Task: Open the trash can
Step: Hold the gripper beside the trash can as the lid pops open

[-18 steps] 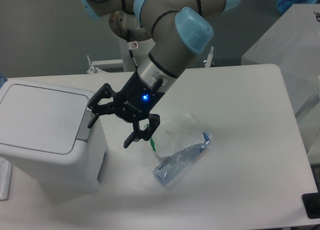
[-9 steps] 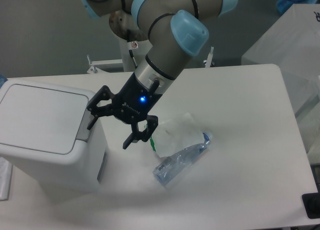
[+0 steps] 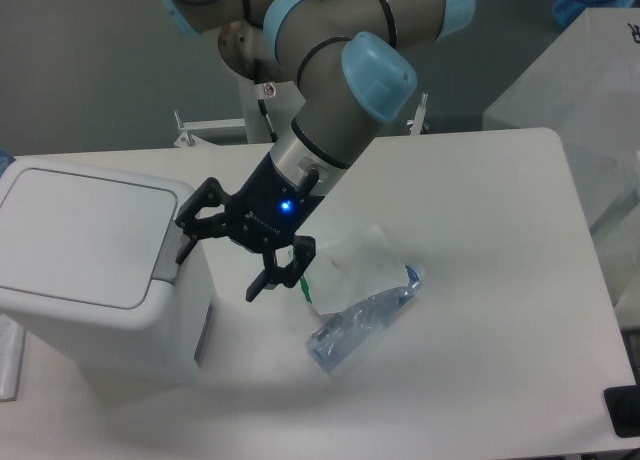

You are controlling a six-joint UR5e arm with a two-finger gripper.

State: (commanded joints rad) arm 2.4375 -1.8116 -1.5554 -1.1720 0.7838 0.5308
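To my right on the table (image 3: 500, 280), the trash can (image 3: 95, 270) sits with lid down. Just beside its grey button strip (image 3: 168, 252) hangs my gripper (image 3: 222, 262), fingers spread wide, holding nothing. Left of me lies a crumpled clear bottle (image 3: 362, 318).

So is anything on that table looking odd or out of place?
Only the clear plastic bottle and the green-edged wrapper next to it: the bottle lies on its side on the table, crumpled, beside the trash can. The bin's lid is shut and looks undamaged.
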